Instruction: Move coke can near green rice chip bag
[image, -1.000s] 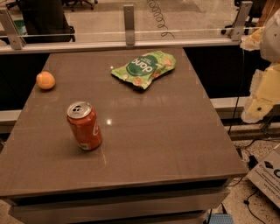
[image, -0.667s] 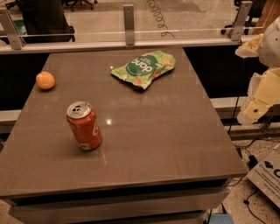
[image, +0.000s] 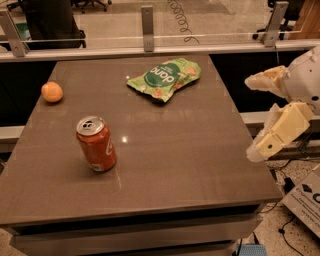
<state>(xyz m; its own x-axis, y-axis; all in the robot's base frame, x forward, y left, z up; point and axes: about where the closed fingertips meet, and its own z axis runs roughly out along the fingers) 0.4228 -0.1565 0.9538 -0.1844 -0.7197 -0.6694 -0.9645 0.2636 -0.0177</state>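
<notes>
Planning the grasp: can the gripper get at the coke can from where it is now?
Probably yes. The gripper hangs open beyond the right edge of the table, and nothing stands between it and the upright coke can; the green rice chip bag and orange lie farther back.

Wide brown glossy tabletop (image: 200, 165) fills the view, with a small glint of light on it. Behind it runs a clear glass barrier (image: 210, 20) on grey metal posts (image: 147, 27); the pale floor beyond carries a black coiled cable (image: 181, 20). On the right, a speckled floor (image: 300, 235) with dark cords. The cream gripper (image: 252, 118) hangs just off the table's right edge, fingers spread.
</notes>
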